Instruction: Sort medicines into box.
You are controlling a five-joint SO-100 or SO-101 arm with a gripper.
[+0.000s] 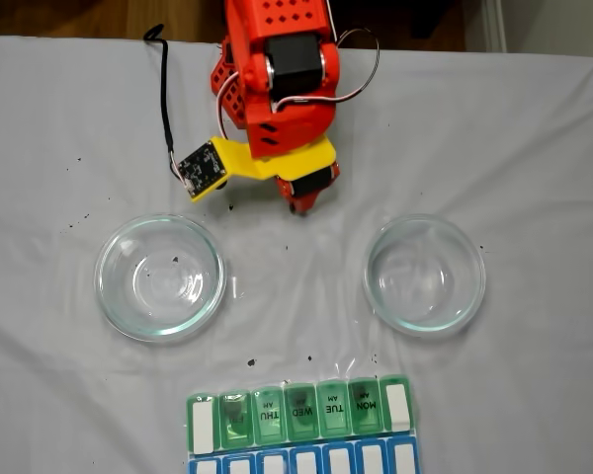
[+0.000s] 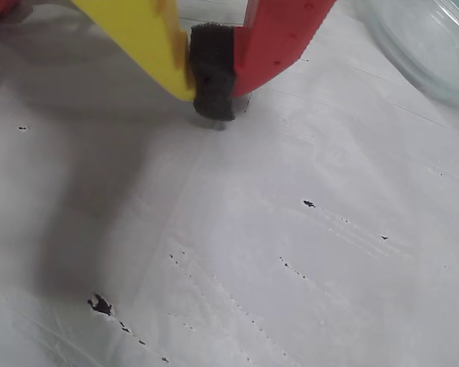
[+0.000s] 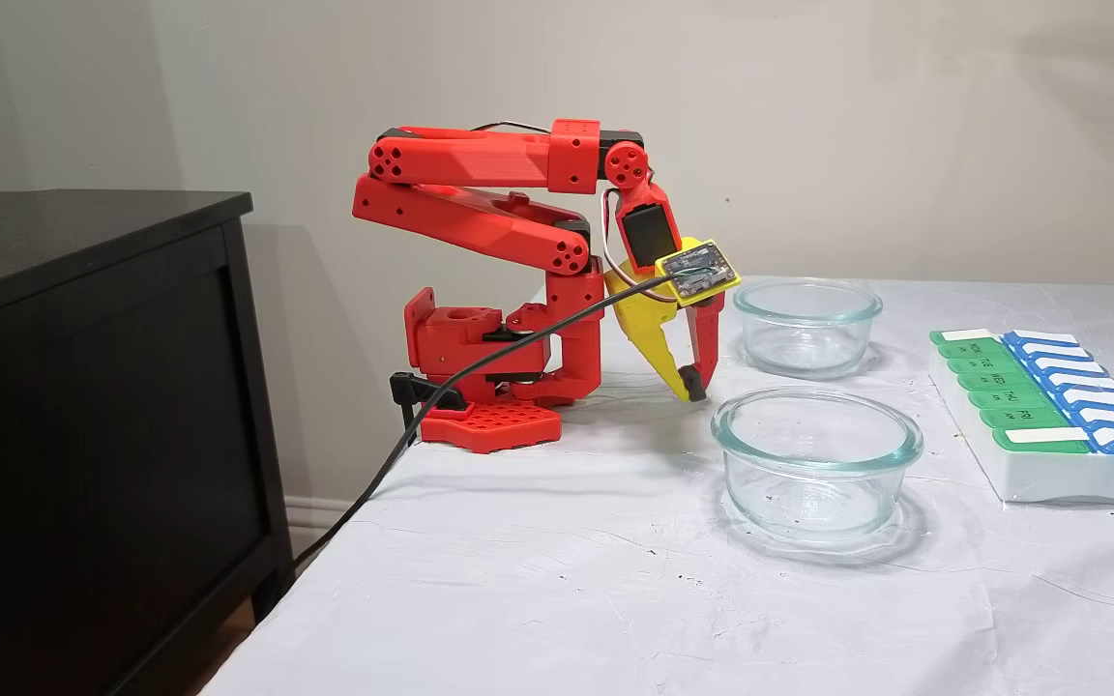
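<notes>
between the two dishes [image 1: 159, 277] | pincer [image 2: 214, 95] closed — empty, tip on cloth [image 2: 291, 252]

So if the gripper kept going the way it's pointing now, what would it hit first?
Probably the white tablecloth. The gripper, fingers together, points down with its tips just above or touching the cloth, short of the nearer glass bowl.

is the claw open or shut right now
Shut: in the wrist view the claw has its yellow and red fingers pressed together on the black foam pad, nothing held.

Box [image 1: 301, 430] btm row cut off.
</notes>
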